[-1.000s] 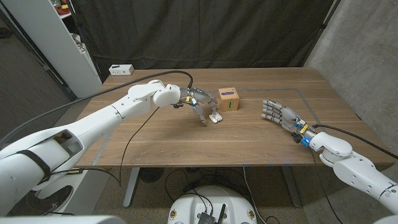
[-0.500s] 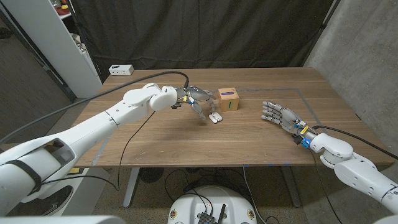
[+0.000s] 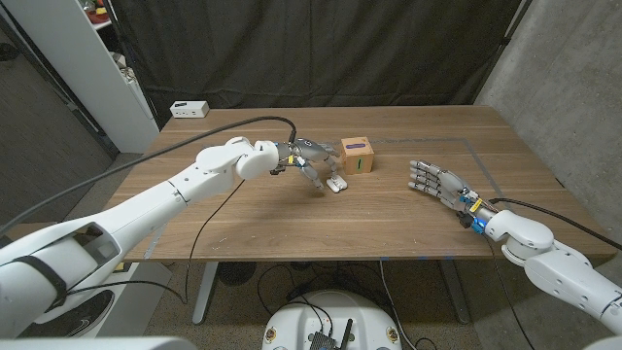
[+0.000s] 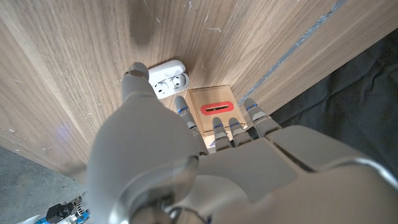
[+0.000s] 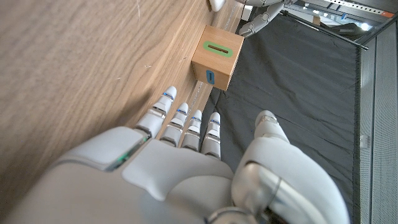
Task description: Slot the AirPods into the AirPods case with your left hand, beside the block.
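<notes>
At the left, the left hand (image 3: 305, 161) reaches over the walnut table (image 3: 253, 219), fingers spread and grasping nothing, one fingertip just beside the open AirPods case (image 4: 166, 79). The case lies on the wood just beside the wooden block (image 3: 357, 156), lid up, with 2 white earbuds apparently seated in its wells. Farther right, the right hand (image 3: 434, 180) waits released, well apart, leaving the work to the other arm.

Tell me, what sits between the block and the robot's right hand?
Nothing: in the head view only bare table lies between the block and the right hand.
</notes>
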